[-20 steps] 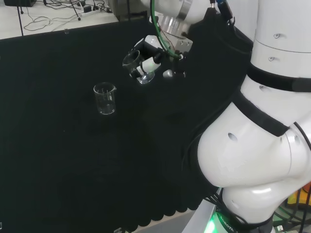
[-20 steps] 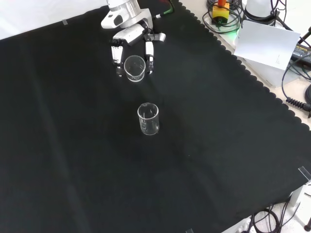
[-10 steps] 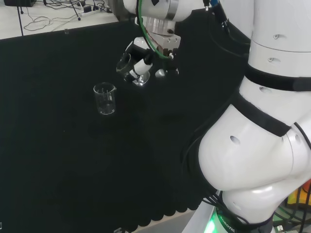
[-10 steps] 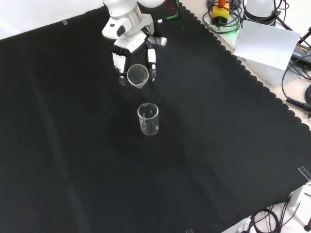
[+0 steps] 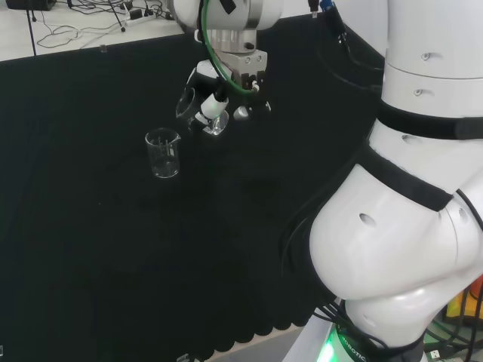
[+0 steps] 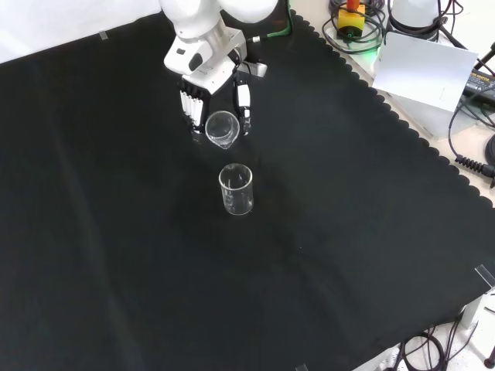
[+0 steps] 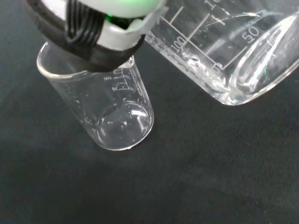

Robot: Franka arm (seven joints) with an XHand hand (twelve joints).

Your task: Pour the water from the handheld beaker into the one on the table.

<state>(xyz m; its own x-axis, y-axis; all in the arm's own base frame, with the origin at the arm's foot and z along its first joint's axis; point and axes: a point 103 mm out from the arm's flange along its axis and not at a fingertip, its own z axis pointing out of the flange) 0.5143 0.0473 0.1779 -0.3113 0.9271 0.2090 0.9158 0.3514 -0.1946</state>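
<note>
I have the hand [image 6: 209,81] grasping the beaker [image 6: 220,128], fingers [image 6: 244,100] curled round its sides, tilted with the mouth toward the front camera. In the front view it hangs just above and beyond the second beaker [image 6: 236,189], which stands upright on the table [image 6: 348,232], the two apart. In the head view the held beaker [image 5: 198,110] sits up and right of the standing one [image 5: 163,153]. Open black cloth lies all round; the scalloped edge [image 6: 402,124] is well off to the right.
</note>
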